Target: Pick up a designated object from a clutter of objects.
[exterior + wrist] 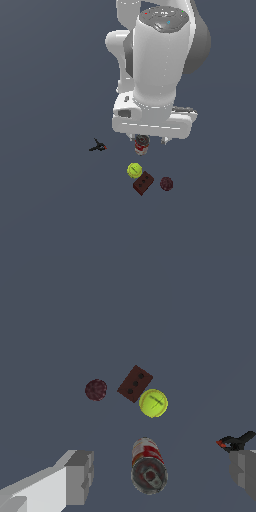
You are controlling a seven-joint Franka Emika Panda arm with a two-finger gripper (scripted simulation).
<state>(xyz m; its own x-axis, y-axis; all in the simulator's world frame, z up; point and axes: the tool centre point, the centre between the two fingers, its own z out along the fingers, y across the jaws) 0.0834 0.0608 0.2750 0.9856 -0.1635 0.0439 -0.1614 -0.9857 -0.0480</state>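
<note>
The pincer is spread wide and holds nothing. Its two grey fingers hang above the counter with a big gap between them. Under that gap lies the red-and-white can, not touched.

Farther off, the yellow-green ball sits right beside the brown brick. The maroon ball lies at about 9 o'clock from the brick, a little apart, with open room all around it.

In the exterior view, the arm hides part of the can. The small black thing sits well apart at 9 o'clock from the can; its shape is hard to make out.
</note>
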